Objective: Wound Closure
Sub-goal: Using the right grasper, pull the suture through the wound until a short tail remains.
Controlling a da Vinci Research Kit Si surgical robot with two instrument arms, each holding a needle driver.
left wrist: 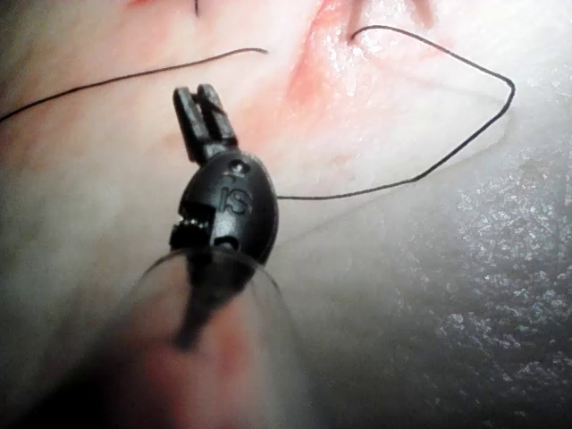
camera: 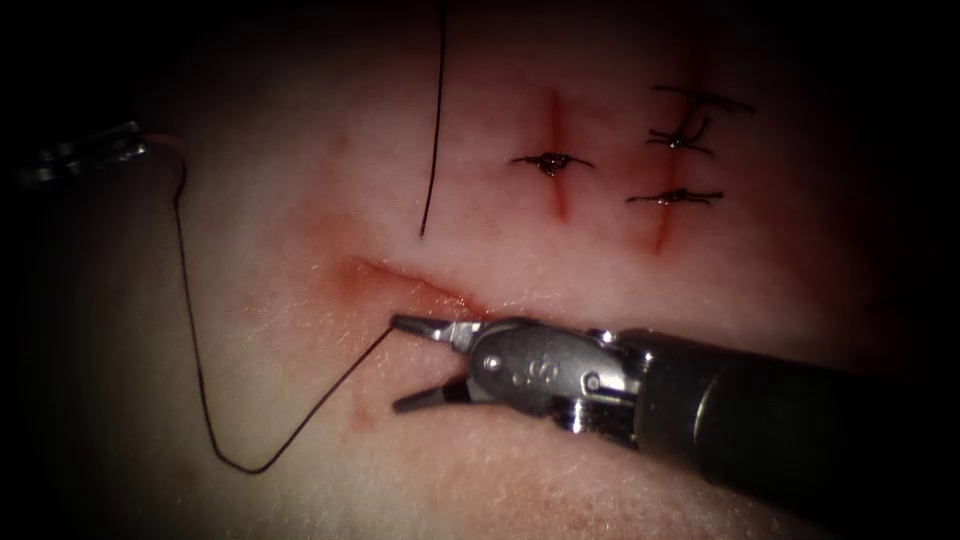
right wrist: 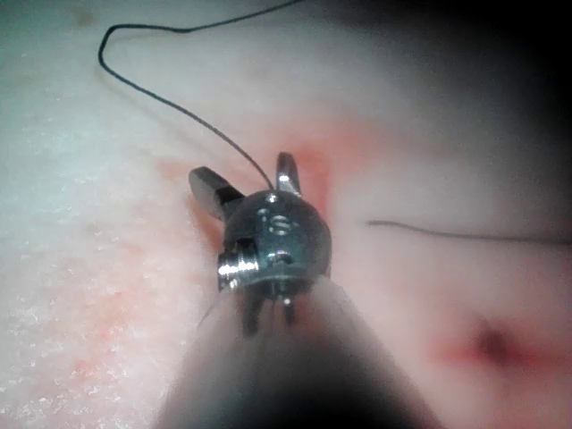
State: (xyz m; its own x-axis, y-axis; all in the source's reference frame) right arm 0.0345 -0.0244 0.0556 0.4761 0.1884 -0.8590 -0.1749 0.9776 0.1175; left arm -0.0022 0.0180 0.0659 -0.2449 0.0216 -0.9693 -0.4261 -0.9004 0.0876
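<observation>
The open cut [camera: 405,282] lies reddened in the middle of the tissue [camera: 300,150]. My right tool [camera: 400,365] reaches in from the right with its jaws open and empty, the upper jaw tip at the cut's lower edge. A dark thread [camera: 200,390] ends at that tip and loops down and left of the cut. It then climbs to my left tool [camera: 138,142] at the far left. The left tool [left wrist: 201,100] looks shut, with the thread [left wrist: 447,161] running in behind its head. The thread [right wrist: 170,103] meets the tissue between the right tool's [right wrist: 246,179] spread jaws.
A loose thread [camera: 435,130] lies above the cut. Two other cuts sit at the upper right, one with a single stitch [camera: 550,161], the other with several knotted stitches [camera: 675,197]. Red fluid [camera: 360,410] stains the tissue around the open cut.
</observation>
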